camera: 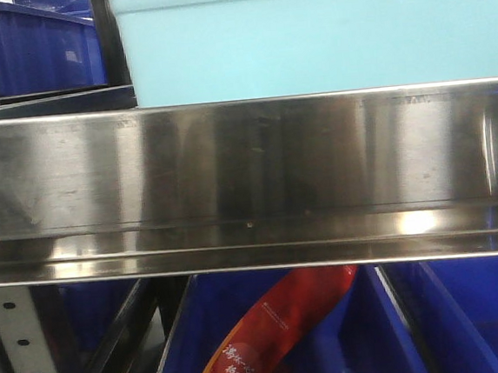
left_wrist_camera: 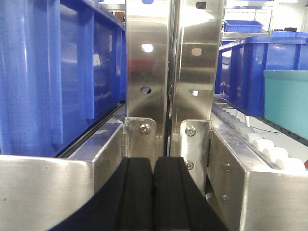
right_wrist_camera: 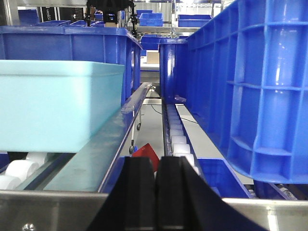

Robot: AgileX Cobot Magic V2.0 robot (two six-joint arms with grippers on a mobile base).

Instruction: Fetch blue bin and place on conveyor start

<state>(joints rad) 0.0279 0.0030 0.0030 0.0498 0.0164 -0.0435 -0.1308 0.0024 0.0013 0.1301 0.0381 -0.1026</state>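
Note:
The blue bin (camera: 314, 37), a light aqua tub, sits on the shelf just behind the shiny steel front rail (camera: 249, 182). In the left wrist view its corner (left_wrist_camera: 288, 103) shows at the far right on white rollers. In the right wrist view the blue bin (right_wrist_camera: 57, 108) fills the left side. My left gripper (left_wrist_camera: 153, 166) is shut with nothing in it, facing the steel shelf posts (left_wrist_camera: 171, 62). My right gripper (right_wrist_camera: 155, 166) is also shut and holds nothing, to the right of the bin. The conveyor start is out of view.
Dark blue ribbed bins flank the tub: one far left (left_wrist_camera: 53, 72), one behind it (left_wrist_camera: 255, 67), one at right (right_wrist_camera: 250, 86). White rollers (right_wrist_camera: 178, 139) run down the lanes. On the lower shelf, a blue bin (camera: 453, 326) holds a red packet (camera: 271, 333).

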